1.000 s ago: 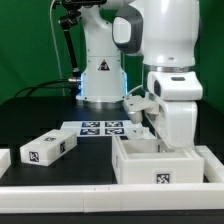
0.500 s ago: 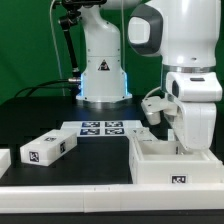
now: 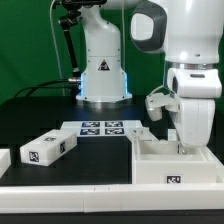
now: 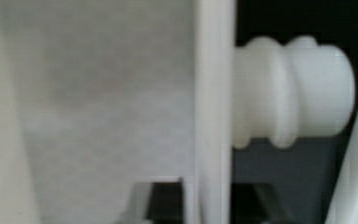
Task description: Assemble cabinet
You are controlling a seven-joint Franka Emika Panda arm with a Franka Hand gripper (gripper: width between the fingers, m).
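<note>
A long white rail point(image 3: 70, 190) runs along the front edge of the black tabletop point(image 3: 30, 115). Just behind it, toward the exterior view's right, stands the cabinet point(image 3: 150, 165). It is a white, boxy, open-topped body with thick plain walls and a small black-and-white square tag low on its front face. It sits flat on the tabletop.

The end effector point(image 3: 181, 148) reaches down from above into the open top, close to the wall on the exterior view's right. It stands nearly closed and most likely grips the wall. In the wrist view a blurred white panel point(image 4: 87, 110) fills most of the frame very close up, with a ribbed round white part point(image 4: 291, 95) behind its edge.

Well apart, toward the exterior view's left, a small white drawer block point(image 3: 48, 148) lies on the tabletop with a tag on its near end. Farther back lies the marker board point(image 3: 100, 128), and behind it rises the arm's white base point(image 3: 100, 70).
</note>
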